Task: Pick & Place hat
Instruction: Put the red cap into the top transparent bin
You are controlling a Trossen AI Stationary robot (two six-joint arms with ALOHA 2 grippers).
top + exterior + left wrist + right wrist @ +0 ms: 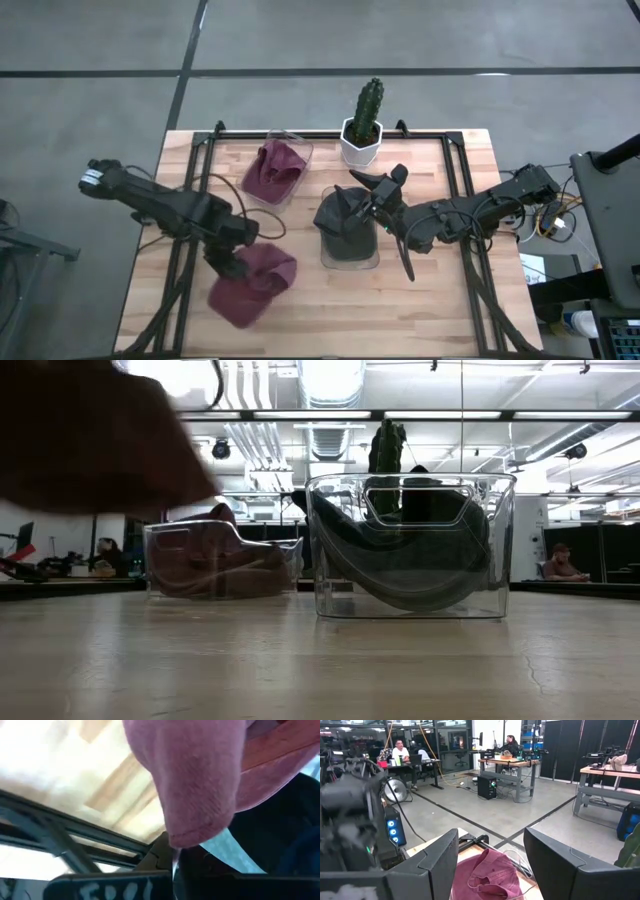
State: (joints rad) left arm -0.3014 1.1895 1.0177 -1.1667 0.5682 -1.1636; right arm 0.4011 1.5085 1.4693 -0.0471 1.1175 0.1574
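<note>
1. Step in hand, as judged: carrying a maroon hat (252, 283), which hangs from the left gripper (226, 262) at about 7 o'clock of the wooden table (440, 300), low over the boards; fingers clamped on the fabric, seen draped close in the left wrist view (200, 775).
2. Right gripper (378, 190) at the table's centre, above the rim of a clear bin (349, 240) holding a dark grey hat (345, 215); fingers partly open, nothing between them.
3. Second maroon hat (275, 170) already in another clear bin (292, 190) at about 11 o'clock.
4. Next move, probably: lifting the held hat clear and bringing it over a bin before letting go; loose cloth likely to snag on a rim.
5. At 12 o'clock, a potted cactus (364, 120) in a white pot.
6. Surface: pale wood planks, black rails along the edges. Beyond: workshop with grey floor, benches, seated people (400, 752).
</note>
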